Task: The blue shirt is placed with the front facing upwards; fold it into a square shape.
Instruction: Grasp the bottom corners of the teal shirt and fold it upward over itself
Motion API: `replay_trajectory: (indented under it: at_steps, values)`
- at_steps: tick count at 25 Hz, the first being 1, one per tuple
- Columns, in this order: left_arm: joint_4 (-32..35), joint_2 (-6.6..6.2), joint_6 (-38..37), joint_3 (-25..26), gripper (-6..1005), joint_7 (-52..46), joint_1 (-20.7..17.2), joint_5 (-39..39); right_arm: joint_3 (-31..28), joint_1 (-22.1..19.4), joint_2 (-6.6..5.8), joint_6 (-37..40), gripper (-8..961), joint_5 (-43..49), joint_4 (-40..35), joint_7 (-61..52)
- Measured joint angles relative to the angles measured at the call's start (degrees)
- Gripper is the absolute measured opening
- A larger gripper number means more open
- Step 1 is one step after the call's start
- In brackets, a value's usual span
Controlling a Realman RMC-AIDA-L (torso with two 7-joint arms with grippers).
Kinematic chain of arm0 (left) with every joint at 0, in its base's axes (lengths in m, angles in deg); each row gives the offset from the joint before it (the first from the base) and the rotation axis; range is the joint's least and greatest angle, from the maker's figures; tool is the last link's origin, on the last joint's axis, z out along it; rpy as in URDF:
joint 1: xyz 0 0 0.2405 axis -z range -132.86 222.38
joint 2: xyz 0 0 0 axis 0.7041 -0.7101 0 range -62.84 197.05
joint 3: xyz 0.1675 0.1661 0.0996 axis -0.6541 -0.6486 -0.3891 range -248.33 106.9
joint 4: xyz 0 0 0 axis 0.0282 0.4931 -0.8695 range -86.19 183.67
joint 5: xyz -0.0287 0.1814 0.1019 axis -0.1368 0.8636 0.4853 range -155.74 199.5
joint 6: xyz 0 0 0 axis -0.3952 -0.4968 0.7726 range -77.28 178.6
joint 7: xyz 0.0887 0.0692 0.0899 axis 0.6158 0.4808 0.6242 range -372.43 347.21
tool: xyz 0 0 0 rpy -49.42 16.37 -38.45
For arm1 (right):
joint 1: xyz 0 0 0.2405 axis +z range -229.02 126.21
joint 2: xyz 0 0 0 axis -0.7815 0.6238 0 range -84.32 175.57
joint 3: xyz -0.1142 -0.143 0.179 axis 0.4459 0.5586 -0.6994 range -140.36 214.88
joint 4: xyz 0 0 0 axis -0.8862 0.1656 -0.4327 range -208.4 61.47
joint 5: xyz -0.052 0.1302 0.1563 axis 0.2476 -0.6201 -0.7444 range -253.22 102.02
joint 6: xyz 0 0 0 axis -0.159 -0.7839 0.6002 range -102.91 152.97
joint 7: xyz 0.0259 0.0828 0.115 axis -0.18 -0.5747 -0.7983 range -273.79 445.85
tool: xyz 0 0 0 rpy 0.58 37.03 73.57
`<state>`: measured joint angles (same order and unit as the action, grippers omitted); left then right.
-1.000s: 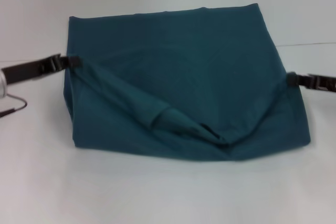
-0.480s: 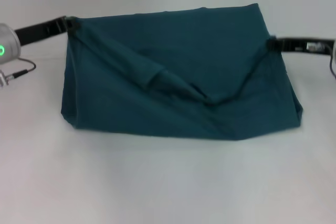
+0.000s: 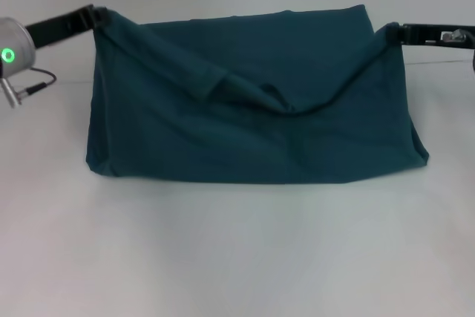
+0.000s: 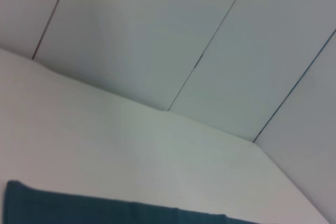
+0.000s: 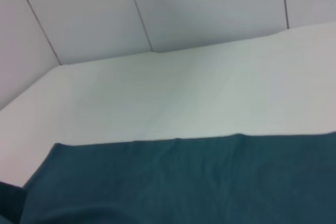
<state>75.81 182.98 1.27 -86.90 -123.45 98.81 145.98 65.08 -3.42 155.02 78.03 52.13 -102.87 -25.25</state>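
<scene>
Head view: both end effectors (image 3: 99, 14) (image 3: 393, 31) lift shirt (image 3: 252, 116) corners.

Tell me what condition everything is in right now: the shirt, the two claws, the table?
blue shirt: partly folded, near layer lifted by two corners and sagging in the middle, no lettering showing.
left gripper: raised, shut on the shirt's left corner.
right gripper: raised, shut on the shirt's right corner.
table: white, bearing the shirt's lower part.
</scene>
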Motion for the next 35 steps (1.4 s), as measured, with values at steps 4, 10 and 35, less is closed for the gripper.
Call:
replay_trajectory:
  at_steps: [4,10,35]
  values:
    - [-1.1,0.72,1.6,-0.4,4,0.1,-0.2,-0.1,0.4,-0.1,-0.09,-1.7,26,-0.1,1.7,0.1]
    - [-1.4,1.24,2.9,-0.4,4,0.1,-0.4,-0.1,0.4,-0.2,-0.15,-3.8,27,-0.1,3.5,0.3]
    - [-2.1,2.75,4.2,-0.4,50,0.8,-1.5,-0.7,2.4,0.4,0.57,-7.8,26,0.1,6.6,0.2]
